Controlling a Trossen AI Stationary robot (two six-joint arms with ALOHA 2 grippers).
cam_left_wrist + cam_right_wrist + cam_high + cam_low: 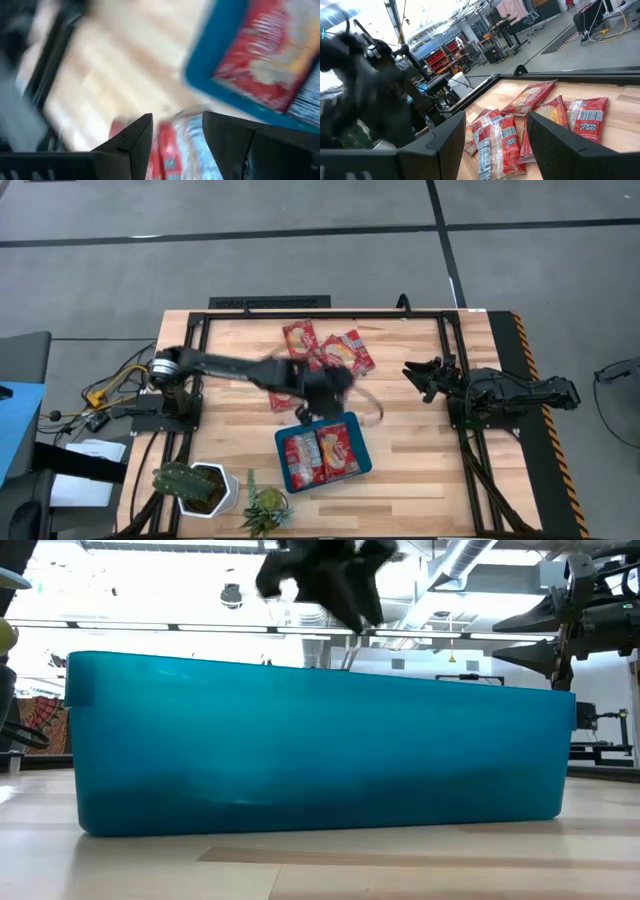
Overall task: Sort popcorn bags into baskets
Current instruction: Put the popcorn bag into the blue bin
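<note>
The left pincer (305, 416) hangs part open and empty just behind the teal basket (360, 464), which carries two popcorn bags (320, 455); loose bags (345, 350) lie beyond it on the tabletop (420, 470). The right pincer (412, 374) waits part open, empty

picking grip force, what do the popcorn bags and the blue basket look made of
popcorn bags: thin glossy plastic film, it seems; printed red fronts, shiny creased surface, silvery ends.
blue basket: likely moulded plastic, smooth and slightly see-through; the wall glows unevenly teal with soft rounded corners.
</note>
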